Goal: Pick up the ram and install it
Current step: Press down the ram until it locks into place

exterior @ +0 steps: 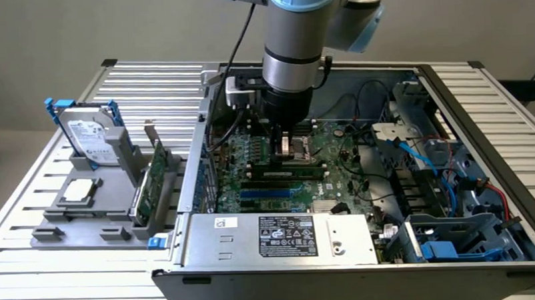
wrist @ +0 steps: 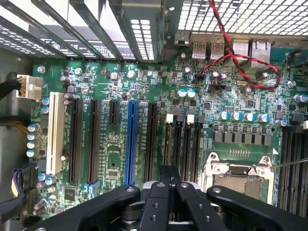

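gripper (wrist: 169, 172) fully closed, nothing seen held | positioned over ram (exterior: 297, 167) beside socket (wrist: 240, 174) | risk: ram may be left half-seated if pushed off-centre

Counting from where I hang: one computer case (exterior: 343, 281), one power supply (exterior: 280, 237), one hard drive (exterior: 89, 136), one green expansion card (exterior: 149, 191), one processor chip (exterior: 77, 191) — all singles. On the board: one white slot (wrist: 54, 132), one blue slot (wrist: 130, 142), one processor socket (wrist: 238, 175), four teal-capped capacitors (wrist: 237, 116) in a row. My gripper (wrist: 169, 169) — two fingers (wrist: 162, 187).
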You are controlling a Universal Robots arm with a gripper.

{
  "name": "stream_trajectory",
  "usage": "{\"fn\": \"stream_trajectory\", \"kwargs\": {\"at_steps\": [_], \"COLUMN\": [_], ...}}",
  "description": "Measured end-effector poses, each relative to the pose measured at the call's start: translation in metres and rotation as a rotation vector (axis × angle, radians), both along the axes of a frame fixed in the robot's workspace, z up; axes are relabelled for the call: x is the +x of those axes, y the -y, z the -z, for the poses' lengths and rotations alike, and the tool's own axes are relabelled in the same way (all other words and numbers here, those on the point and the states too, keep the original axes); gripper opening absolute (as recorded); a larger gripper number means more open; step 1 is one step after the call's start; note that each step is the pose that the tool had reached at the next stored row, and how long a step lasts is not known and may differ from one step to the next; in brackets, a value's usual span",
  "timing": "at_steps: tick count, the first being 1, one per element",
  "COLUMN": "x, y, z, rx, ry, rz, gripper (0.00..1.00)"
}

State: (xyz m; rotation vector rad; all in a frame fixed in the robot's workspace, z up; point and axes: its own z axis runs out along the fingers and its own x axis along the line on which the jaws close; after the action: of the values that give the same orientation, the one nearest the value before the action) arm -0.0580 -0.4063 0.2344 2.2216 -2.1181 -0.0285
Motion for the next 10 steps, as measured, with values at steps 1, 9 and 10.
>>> {"fn": "stream_trajectory", "kwargs": {"at_steps": [1,9,10], "x": [-0.0005,-0.0024,-0.0025], "y": [-0.0001,-0.0016,-0.0021], "z": [0.0013,0.0020,0.0019], "rx": [0.0000,0.0001,0.0000], "ry": [0.0000,0.0000,0.0000], "rz": [0.000,0.000,0.000], "gripper": [0.11,0.11,0.11]}}
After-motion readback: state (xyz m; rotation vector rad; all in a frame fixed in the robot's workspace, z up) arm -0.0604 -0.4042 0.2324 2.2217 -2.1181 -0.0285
